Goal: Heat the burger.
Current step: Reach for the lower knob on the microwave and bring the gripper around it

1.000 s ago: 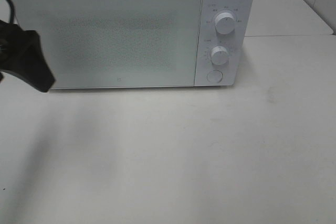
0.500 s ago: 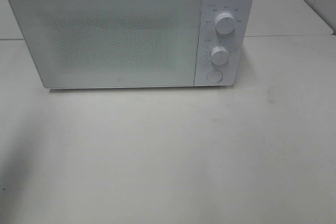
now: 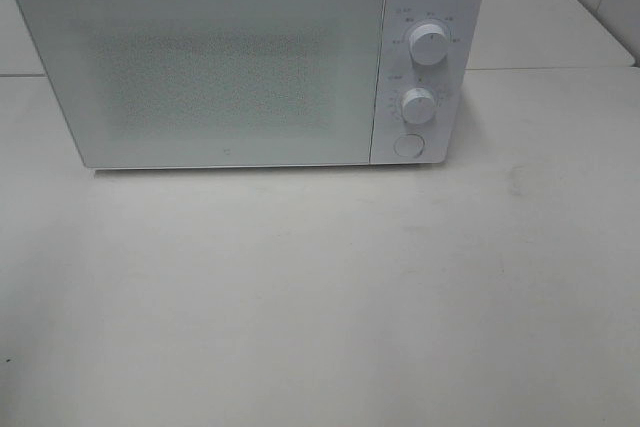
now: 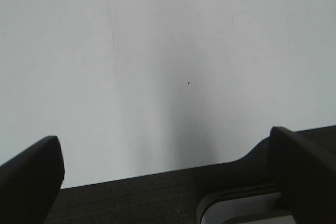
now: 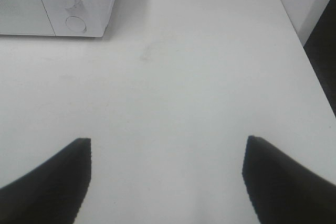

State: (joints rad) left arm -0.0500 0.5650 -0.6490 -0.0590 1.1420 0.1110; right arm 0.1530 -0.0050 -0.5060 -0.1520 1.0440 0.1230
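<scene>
The burger is out of view in every frame. A white microwave stands at the back of the table with its frosted door shut; two knobs and a round button sit on its right panel. Neither arm shows in the exterior high view. In the left wrist view my left gripper is open over bare white tabletop near the table's edge, nothing between its fingers. In the right wrist view my right gripper is open above the table, to the right of the microwave, and holds nothing.
The white table stretches in front of the microwave. Its right edge shows in the right wrist view, with a dark drop beyond. A dark strip and a pale part lie beyond the table edge in the left wrist view.
One second ago the left arm's dark body stood at the left of the exterior high view beside the microwave. It has withdrawn out of that view. The microwave has not moved.
</scene>
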